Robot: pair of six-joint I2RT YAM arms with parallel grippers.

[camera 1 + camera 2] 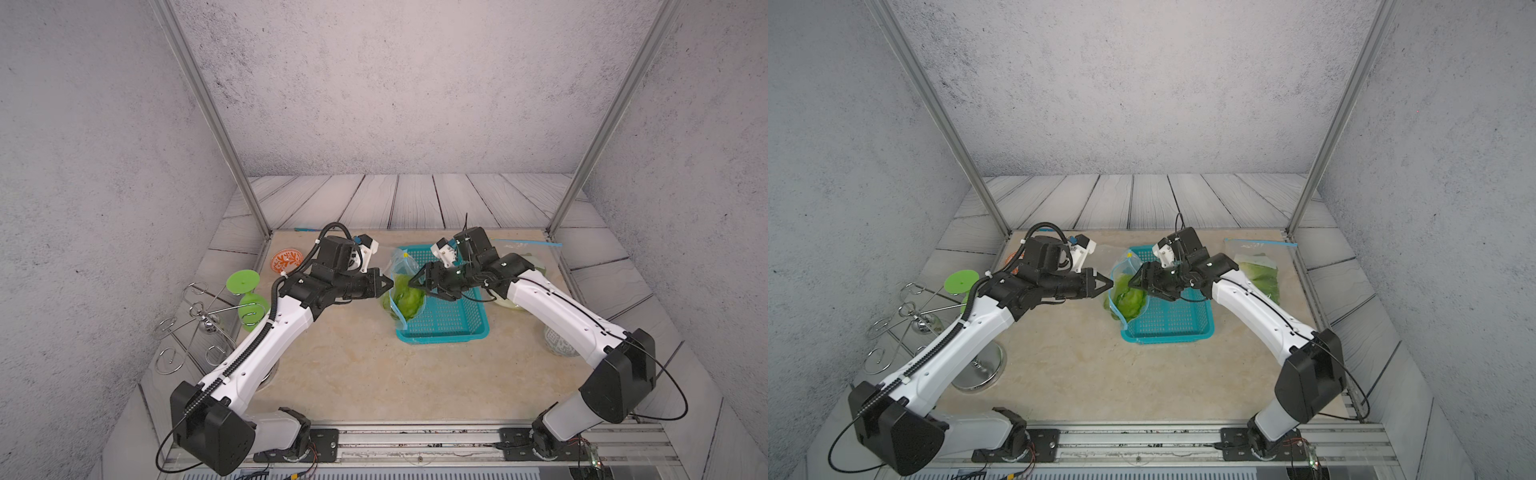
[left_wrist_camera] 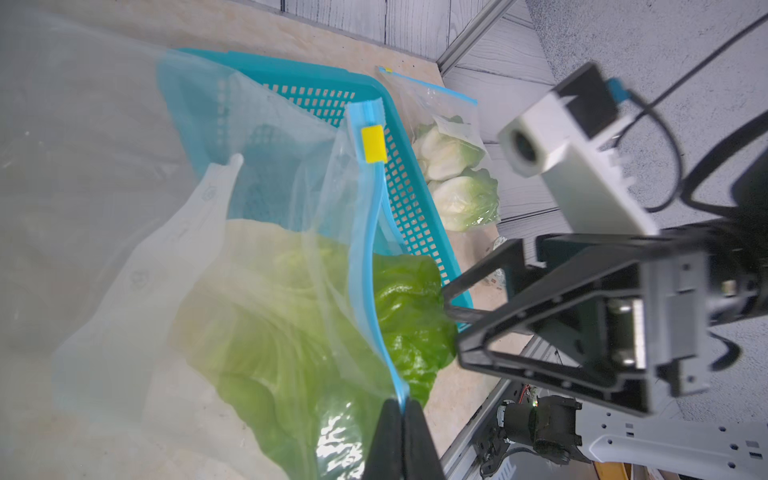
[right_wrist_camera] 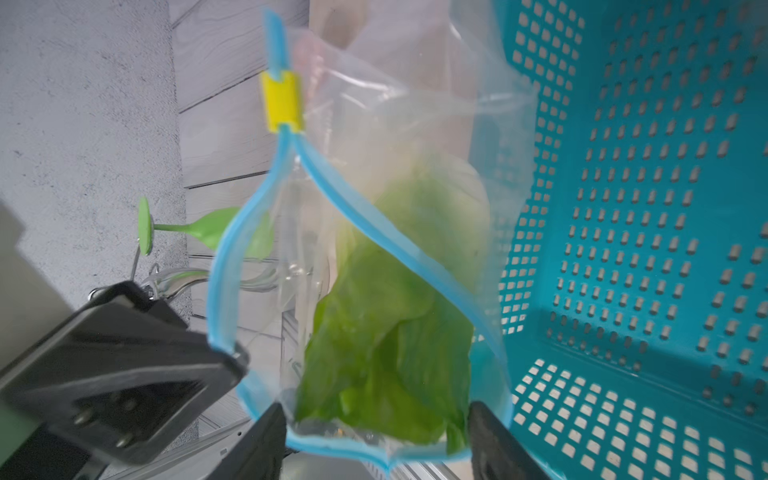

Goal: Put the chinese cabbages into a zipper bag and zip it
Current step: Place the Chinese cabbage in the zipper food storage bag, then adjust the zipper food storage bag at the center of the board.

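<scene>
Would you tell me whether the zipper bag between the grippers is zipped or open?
Open: the zipper bag has blue tracks parted wide past the yellow slider, chinese cabbage partly inside.

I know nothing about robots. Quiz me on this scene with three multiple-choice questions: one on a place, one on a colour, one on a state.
1. Where is the second bag of cabbages?
A. Hanging on the wall
B. On the floor
C. On the table, beyond the basket, on the right arm's side

2. What colour is the slider on the held bag?
A. Yellow
B. Red
C. Black

3. The left end effector is:
A. Wide open
B. Shut on the zip strip
C. Out of sight

Answers:
1 C: it lies flat on the table past the basket.
2 A: the slider is plainly yellow.
3 B: its fingers pinch the blue strip.
</scene>
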